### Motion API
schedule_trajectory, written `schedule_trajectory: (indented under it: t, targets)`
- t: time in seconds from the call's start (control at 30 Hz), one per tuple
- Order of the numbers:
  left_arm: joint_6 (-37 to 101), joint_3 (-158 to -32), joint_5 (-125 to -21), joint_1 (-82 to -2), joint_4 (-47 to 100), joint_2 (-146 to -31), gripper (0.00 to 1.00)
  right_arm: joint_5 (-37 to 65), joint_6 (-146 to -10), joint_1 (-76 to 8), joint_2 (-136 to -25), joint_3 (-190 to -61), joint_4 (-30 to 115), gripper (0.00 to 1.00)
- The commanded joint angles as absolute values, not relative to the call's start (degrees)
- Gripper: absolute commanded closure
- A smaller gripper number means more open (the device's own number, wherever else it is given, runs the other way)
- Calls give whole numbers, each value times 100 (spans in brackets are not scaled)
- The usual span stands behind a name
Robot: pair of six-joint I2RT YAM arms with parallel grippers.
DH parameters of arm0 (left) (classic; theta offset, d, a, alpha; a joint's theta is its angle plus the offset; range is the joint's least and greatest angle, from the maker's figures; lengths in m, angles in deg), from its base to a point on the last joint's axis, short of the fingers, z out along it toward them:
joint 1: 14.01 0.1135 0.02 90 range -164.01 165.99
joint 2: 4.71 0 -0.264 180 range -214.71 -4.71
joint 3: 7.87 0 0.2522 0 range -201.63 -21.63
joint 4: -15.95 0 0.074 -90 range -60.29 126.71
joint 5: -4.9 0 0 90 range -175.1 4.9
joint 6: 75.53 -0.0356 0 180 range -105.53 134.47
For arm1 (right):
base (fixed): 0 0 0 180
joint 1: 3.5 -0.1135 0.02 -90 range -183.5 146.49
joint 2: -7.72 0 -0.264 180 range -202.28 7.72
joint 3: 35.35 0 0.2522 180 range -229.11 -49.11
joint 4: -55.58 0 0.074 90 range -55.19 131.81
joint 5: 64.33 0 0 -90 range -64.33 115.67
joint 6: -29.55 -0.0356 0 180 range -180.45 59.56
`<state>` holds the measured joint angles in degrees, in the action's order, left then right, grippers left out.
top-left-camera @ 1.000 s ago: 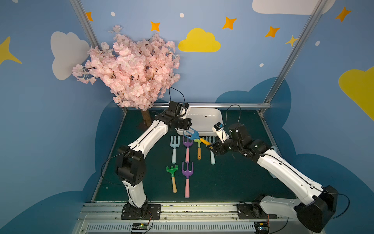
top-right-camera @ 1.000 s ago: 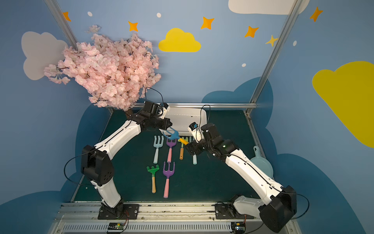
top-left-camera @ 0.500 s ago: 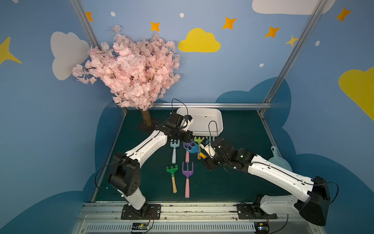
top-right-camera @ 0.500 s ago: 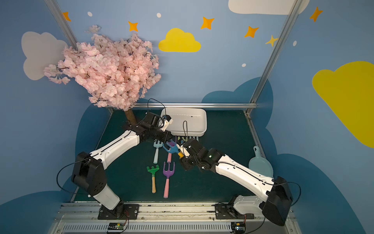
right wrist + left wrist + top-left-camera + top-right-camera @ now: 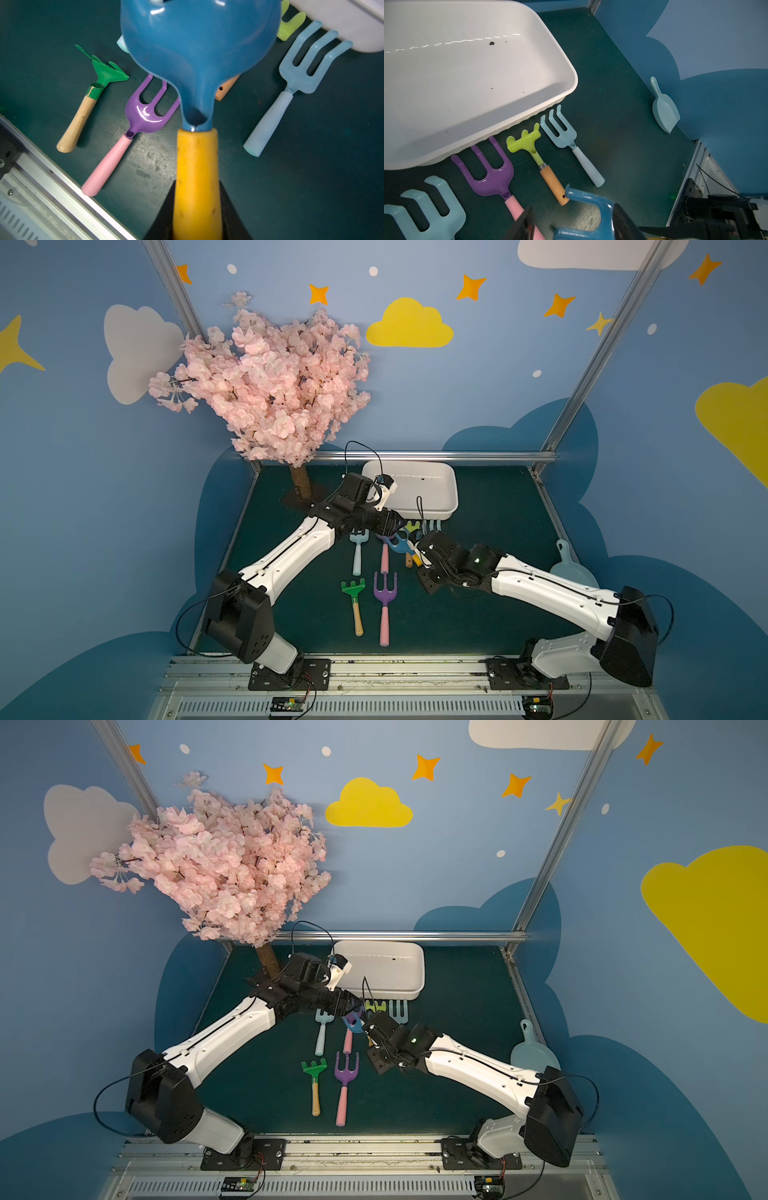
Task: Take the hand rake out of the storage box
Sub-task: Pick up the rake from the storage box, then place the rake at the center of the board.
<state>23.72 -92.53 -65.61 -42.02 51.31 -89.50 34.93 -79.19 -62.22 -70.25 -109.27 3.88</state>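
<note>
The hand rake (image 5: 197, 52) has a dark blue forked head and a yellow handle (image 5: 196, 162). It hangs above the green mat in front of the storage box, in both top views (image 5: 400, 543) (image 5: 352, 1025). My right gripper (image 5: 197, 182) is shut on the yellow handle. My left gripper (image 5: 573, 212) is open, its jaws spread either side of the blue head (image 5: 591, 209). The storage box (image 5: 566, 83), a shallow white tray (image 5: 451, 493), holds only a few dark specks.
Several toy rakes lie on the mat: a light blue one (image 5: 358, 549), a purple one with a pink handle (image 5: 385, 605), a green one with a wooden handle (image 5: 354, 601), a lime one (image 5: 525, 139). A pale blue scoop (image 5: 571, 568) lies at the right edge. A pink blossom tree (image 5: 274, 389) stands back left.
My right gripper has closed on the rake's yellow handle and my left gripper has opened off the blue head. Both arms have carried the rake forward, away from the box.
</note>
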Motion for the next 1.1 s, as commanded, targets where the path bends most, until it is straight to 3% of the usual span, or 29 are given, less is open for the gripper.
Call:
schedule_trajectory:
  t: [0.0,0.07,0.27,0.57,0.93,1.07]
  targets:
    - [2755,-8884,-6959,-4017,4742,-8206,11,3624,-8708,-6382,-6495,-10411,348,100]
    - [3012,-8543,-7128,-3818,4488,-7747,0,3779,-9422,-6479,-6224,-10054,385,100]
    - [3249,-7858,-7915,-3497,4166,-6843,0,3976,-11134,-7377,-5904,-8995,982,100]
    - [3408,-7727,-8056,-3359,4320,-6773,0,3504,-11208,-7591,-6729,-8725,1869,100]
    - [3336,-7597,-8381,-3168,4300,-6720,0,3536,-11702,-7552,-7944,-9628,1213,100]
    - [3351,-7513,-8452,-3090,4225,-6673,0,3514,-11893,-7564,-8077,-9609,1191,85]
